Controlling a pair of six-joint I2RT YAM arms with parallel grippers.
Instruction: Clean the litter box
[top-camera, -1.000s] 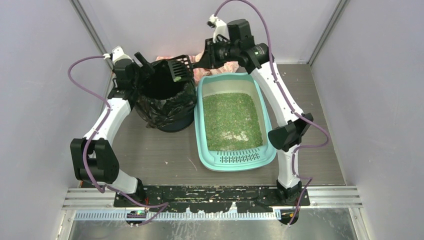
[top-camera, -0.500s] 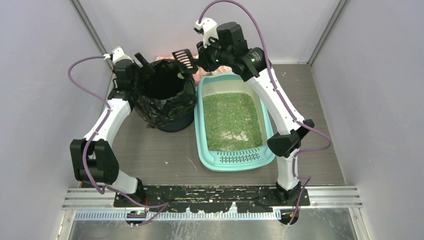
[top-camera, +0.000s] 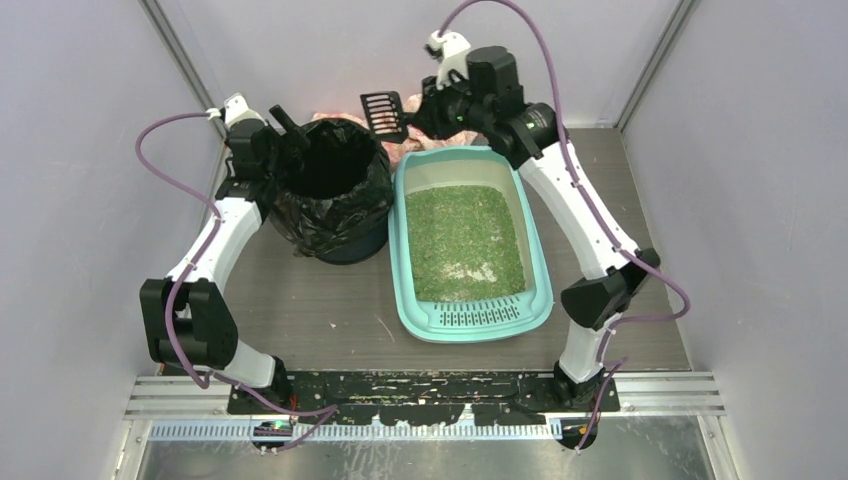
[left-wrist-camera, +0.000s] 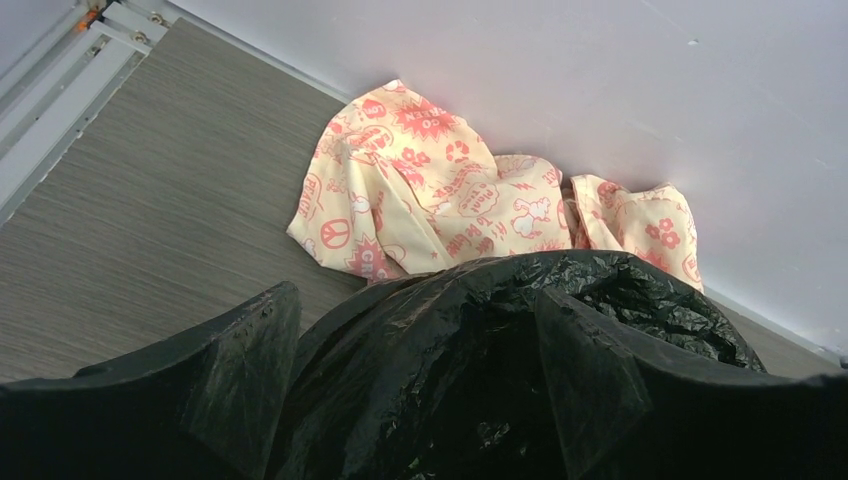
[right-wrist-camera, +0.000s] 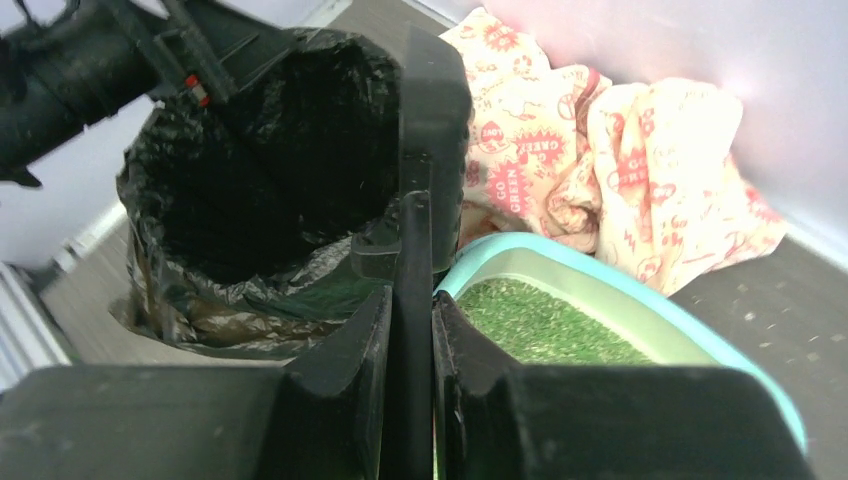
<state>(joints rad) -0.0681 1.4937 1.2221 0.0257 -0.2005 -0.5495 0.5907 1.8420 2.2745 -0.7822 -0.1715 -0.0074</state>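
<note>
The yellow patterned cloth (right-wrist-camera: 620, 150) bears red bursts reading "GO GREEN".

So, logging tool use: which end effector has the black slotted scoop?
The right end effector, shut on the scoop handle; the left end effector sits at the rim of the bin with no tool.

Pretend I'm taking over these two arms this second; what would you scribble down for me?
Left end effector: looks open, at the far-left rim of the black-bagged bin.
Right end effector: shut on the black slotted scoop, held at the far end between the bin and the litter box; the scoop looks empty.
Litter box: right of the bin, green litter inside.
Done: cannot tell how much was scooped.
Left: probably sift the litter, dump into the bin, set the scoop down.
</note>
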